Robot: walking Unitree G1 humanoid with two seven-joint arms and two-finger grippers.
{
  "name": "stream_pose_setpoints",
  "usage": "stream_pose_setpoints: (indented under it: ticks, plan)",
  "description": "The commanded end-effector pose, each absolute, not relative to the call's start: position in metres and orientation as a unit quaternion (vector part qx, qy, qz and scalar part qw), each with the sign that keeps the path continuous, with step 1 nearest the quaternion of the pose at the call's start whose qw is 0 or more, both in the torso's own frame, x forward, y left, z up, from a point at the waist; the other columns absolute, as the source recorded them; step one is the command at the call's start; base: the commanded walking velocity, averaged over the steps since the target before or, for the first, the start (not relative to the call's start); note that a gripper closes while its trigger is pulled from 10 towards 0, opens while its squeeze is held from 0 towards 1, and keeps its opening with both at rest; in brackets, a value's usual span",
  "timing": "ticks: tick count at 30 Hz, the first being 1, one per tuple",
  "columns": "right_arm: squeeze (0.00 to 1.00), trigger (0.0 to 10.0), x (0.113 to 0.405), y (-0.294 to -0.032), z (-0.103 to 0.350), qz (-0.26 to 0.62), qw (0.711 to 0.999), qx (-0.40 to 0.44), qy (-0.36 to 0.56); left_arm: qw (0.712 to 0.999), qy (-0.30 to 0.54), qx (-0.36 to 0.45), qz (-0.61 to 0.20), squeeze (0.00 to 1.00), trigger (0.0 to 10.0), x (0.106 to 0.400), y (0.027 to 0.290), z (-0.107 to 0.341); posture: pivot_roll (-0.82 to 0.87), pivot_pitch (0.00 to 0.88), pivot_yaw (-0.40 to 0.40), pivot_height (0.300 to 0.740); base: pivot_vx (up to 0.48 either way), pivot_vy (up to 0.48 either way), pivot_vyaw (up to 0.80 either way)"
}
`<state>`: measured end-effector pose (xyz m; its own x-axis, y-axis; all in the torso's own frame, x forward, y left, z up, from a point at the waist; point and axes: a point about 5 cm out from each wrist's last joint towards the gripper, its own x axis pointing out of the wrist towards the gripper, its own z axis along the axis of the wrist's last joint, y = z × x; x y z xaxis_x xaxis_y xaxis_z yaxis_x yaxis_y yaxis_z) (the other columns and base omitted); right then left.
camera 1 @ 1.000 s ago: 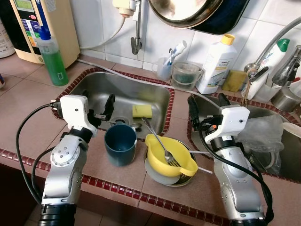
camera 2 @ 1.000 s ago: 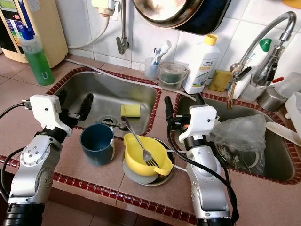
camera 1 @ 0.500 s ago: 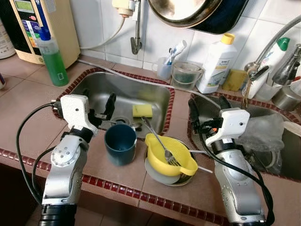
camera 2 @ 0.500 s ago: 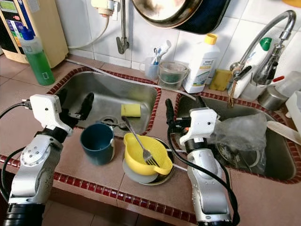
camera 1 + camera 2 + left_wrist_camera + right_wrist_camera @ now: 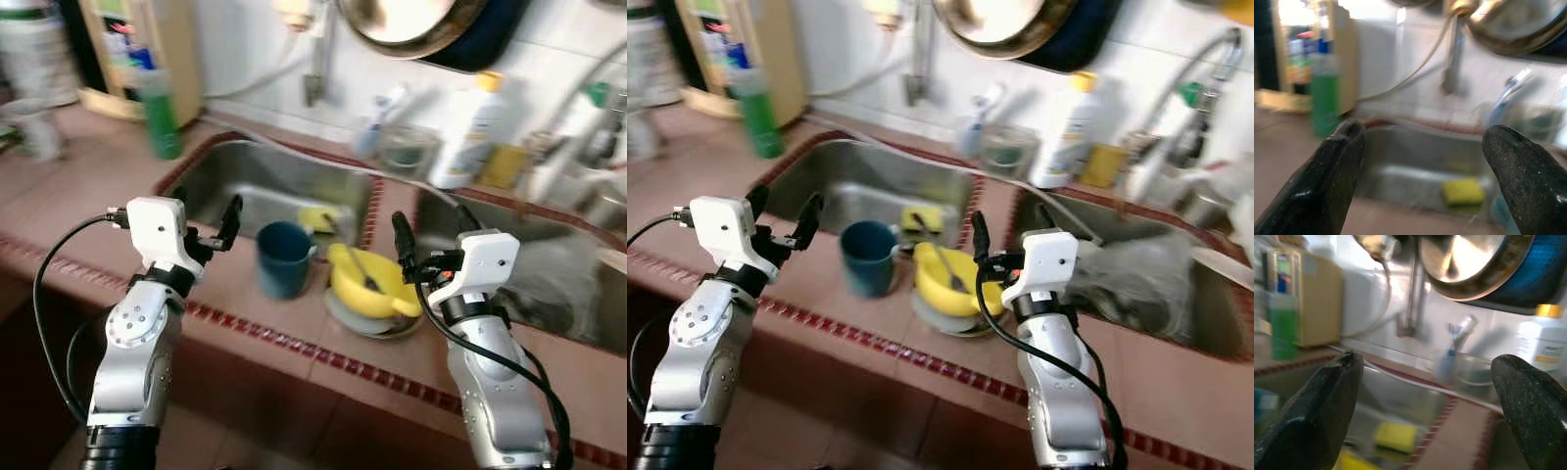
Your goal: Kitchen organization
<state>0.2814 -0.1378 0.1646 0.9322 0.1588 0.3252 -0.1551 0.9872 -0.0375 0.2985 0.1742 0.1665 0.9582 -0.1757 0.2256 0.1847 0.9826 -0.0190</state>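
We see both arms raised in front of a tiled kitchen counter (image 5: 88, 196), and the head views are blurred. Our left gripper (image 5: 211, 225) sits at the centre left of the frame, above the counter's front edge, its two black fingers (image 5: 1334, 176) spread wide apart and holding nothing. Our right gripper (image 5: 431, 230) sits at the centre right, over the strip of counter between the two basins, its fingers (image 5: 1327, 411) likewise spread and empty.

Between the two grippers, near the middle of the frame, a dark teal cup (image 5: 284, 258) stands upright on the counter at the rim of the left sink (image 5: 260, 181). Just beside it, toward the right, a yellow bowl (image 5: 367, 289) rests on a pale plate (image 5: 345, 311), with a metal utensil (image 5: 361, 272) lying in the bowl; we cannot tell what kind of utensil it is. A yellow sponge (image 5: 315, 217) lies in the left sink behind the cup.

In the upper left a green bottle (image 5: 157, 108) stands on the counter before a beige appliance (image 5: 162, 39). Along the tiled wall at the top, a metal pan (image 5: 416, 24) hangs, and below it stand a small cup with toothbrushes (image 5: 377, 132) and a white bottle with a yellow cap (image 5: 470, 132). The right sink (image 5: 578, 294) fills the right edge, its contents too smeared to name.
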Motion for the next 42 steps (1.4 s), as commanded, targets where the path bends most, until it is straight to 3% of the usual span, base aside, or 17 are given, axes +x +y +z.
stream_pose_setpoints:
  ticks: [1,15,33,42]
  plan:
    - [0.0,10.0,0.281,-0.143,0.169,0.074,0.981,-0.009,-0.177,0.986,-0.128,-0.017,-0.104,0.0,10.0,0.302,0.167,0.177,0.07,0.0,-0.068,0.74,0.0,0.0,0.0]
    - [0.0,10.0,0.278,-0.135,0.165,0.106,0.98,-0.008,-0.168,0.972,-0.103,0.048,-0.203,0.0,10.0,0.305,0.149,0.178,0.08,0.0,-0.061,0.74,0.0,0.0,0.0]
    - [0.0,10.0,0.256,-0.13,0.152,0.13,0.982,0.001,-0.138,0.973,-0.026,0.062,-0.22,0.0,10.0,0.33,0.141,0.208,0.02,0.0,-0.021,0.74,0.0,0.0,0.0]
    - [0.0,10.0,0.227,-0.115,0.144,0.245,0.965,-0.002,-0.095,0.965,0.015,0.09,-0.246,0.0,10.0,0.329,0.146,0.214,0.02,0.001,-0.016,0.74,0.0,0.0,0.0]
